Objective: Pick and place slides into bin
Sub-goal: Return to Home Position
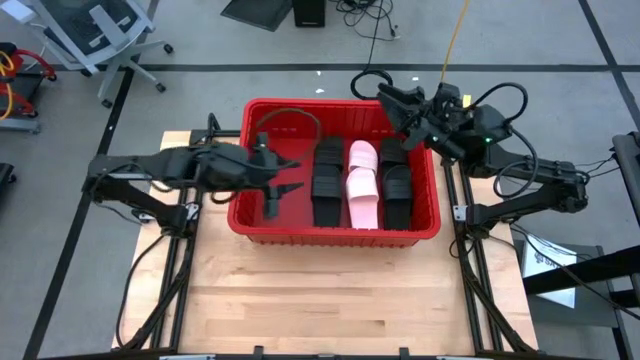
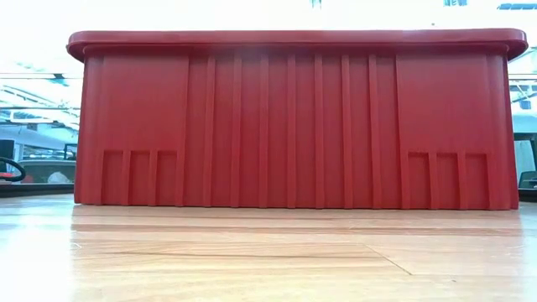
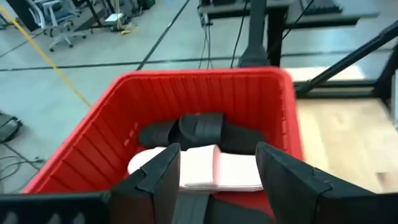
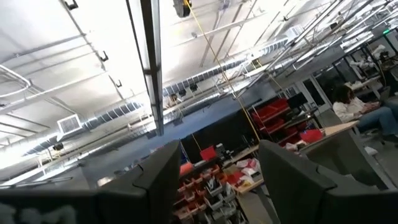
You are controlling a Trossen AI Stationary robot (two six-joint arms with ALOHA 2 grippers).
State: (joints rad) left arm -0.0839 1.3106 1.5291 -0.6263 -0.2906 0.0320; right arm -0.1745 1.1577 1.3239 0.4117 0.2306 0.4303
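The red bin [image 1: 262,225] stands on the far half of the wooden table; its near wall [image 2: 294,126] fills the low view. Inside it lie black slides [image 1: 327,180], pale pink slides [image 1: 363,185] and more black slides [image 1: 397,182], side by side. They also show in the left wrist view, pink [image 3: 205,168] and black [image 3: 199,127]. My left gripper [image 1: 280,195] hangs open and empty over the bin's left part, fingers apart in its wrist view [image 3: 217,186]. My right gripper [image 1: 392,105] is open and empty above the bin's far right corner, tipped upward; its wrist view [image 4: 217,180] sees the ceiling and the far room.
Bare wooden table [image 1: 320,300] lies in front of the bin. Dark frame rails run along both table sides [image 1: 470,270]. Cables [image 1: 370,80] and an office chair [image 1: 100,30] are on the floor beyond the far edge. A person sits far off in the room [image 4: 348,102].
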